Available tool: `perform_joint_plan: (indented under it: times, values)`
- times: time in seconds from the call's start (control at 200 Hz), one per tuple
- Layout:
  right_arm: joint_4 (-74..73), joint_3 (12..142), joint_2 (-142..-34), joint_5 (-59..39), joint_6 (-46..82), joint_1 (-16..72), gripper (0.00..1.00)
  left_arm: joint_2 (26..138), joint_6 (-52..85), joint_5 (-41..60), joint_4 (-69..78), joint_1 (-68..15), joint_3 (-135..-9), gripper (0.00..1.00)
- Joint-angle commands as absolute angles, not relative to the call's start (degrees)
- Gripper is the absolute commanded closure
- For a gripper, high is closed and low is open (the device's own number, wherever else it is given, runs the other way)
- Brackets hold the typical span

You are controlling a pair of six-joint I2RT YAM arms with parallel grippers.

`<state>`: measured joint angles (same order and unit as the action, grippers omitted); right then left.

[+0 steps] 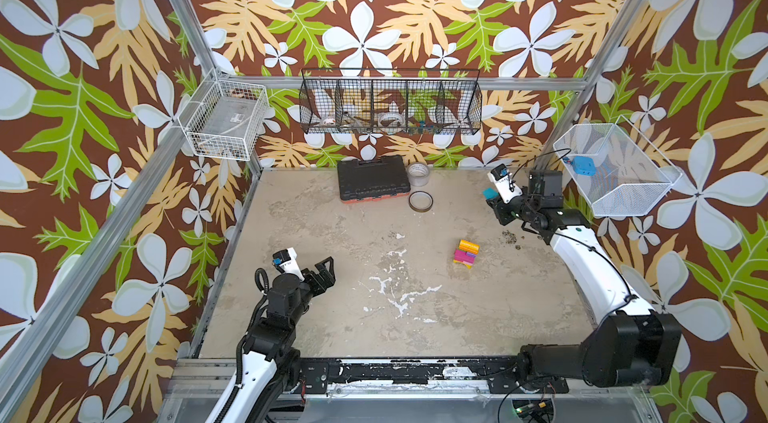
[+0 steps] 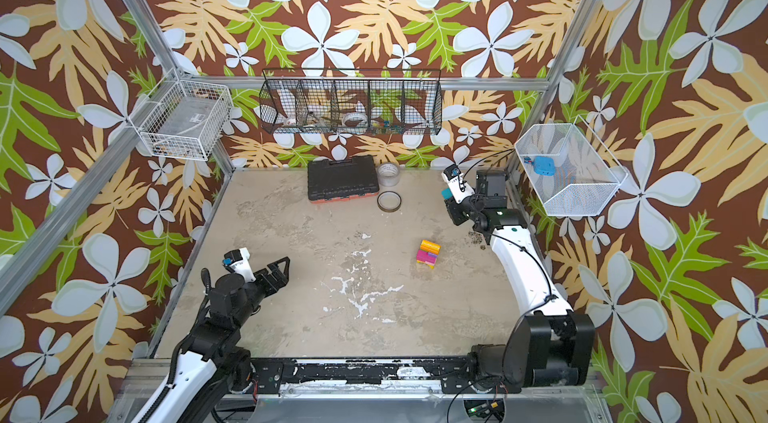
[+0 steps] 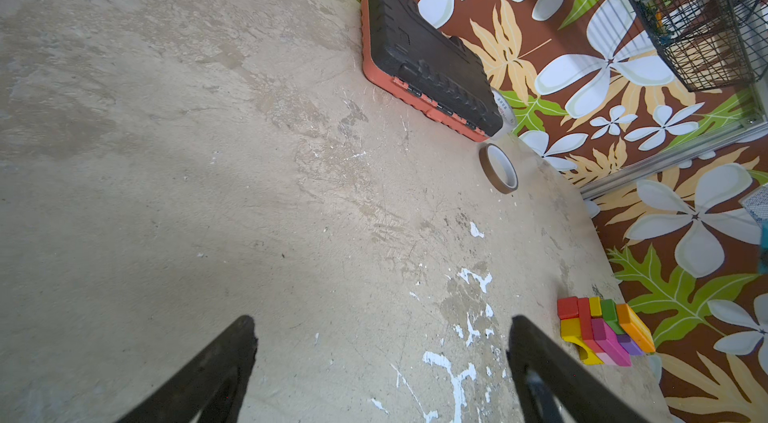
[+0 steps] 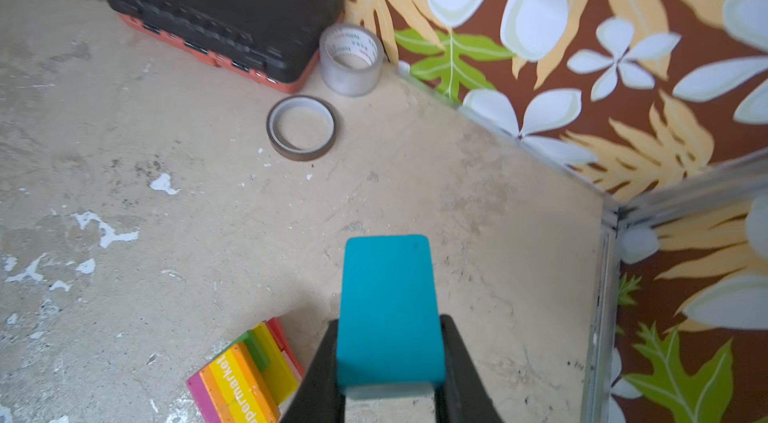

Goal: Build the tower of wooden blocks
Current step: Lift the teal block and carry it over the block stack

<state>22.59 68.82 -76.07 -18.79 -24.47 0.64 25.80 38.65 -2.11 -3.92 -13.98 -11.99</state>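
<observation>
The tower [image 1: 466, 252] [image 2: 428, 252] is a small stack of wood blocks right of the table's middle, with an orange and yellow block as its top. In the left wrist view the tower [image 3: 602, 329] shows red, yellow, green, pink and purple layers. My right gripper [image 1: 493, 199] [image 4: 389, 321] hangs at the back right, behind the tower [image 4: 245, 375], shut on a teal block [image 1: 489, 193] [image 2: 446, 193] [image 4: 388, 308]. My left gripper [image 1: 326, 271] [image 2: 280, 271] [image 3: 382, 321] stands open and empty at the front left, far from the tower.
A black tool case [image 1: 371, 177] lies at the back wall with a clear tape roll [image 1: 417, 173] and a brown tape roll [image 1: 420, 201] beside it. Wire baskets hang on the walls: white [image 1: 224, 121], black [image 1: 390, 103], and mesh [image 1: 615, 175].
</observation>
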Motion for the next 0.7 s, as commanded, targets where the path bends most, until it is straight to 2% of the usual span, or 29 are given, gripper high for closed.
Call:
perform_joint_plan:
  times: [0.0,0.155,0.306,0.521,0.697]
  values:
    - [24.89,70.12,-74.76,-25.89,-31.62,0.67,1.00,25.77,38.32,-1.94,-2.55,-13.93,-11.97,0.05]
    - [36.63,76.31,-75.11,-32.36,-40.21,0.70,1.00,25.66,38.32,-1.85,-2.61,-13.90,-12.02,0.05]
    - [50.92,82.35,-77.56,-33.57,-47.65,1.20,1.00,25.66,38.32,-1.85,-2.64,-13.92,-11.96,0.05]
    - [55.25,76.28,-76.30,-23.47,-52.54,12.11,1.00,25.32,38.32,-1.58,-2.72,-13.93,-11.91,0.04]
    - [57.10,72.97,-79.41,-20.75,-52.67,14.10,1.00,24.88,38.30,-1.49,-2.90,-13.95,-11.80,0.05]
